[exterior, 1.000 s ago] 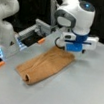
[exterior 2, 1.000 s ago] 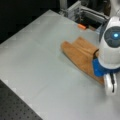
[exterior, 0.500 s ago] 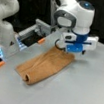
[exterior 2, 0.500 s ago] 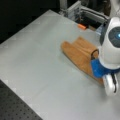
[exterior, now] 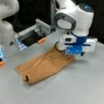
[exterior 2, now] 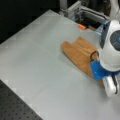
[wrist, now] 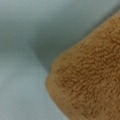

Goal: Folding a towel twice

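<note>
Gripper [exterior: 71, 54] low on the folded towel's [exterior: 43, 66] end, jaws open; wrist view shows only terry corner.

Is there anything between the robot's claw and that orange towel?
Nothing shows between them. In a front view the gripper sits right down on the towel's far end; the wrist view shows only towel and bare table.

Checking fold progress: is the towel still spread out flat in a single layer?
No: in a front view the towel lies doubled into a narrow strip with a rolled end.

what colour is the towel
Orange-tan, plain fuzzy terry with no pattern showing. The towel shows best in the wrist view.
</note>
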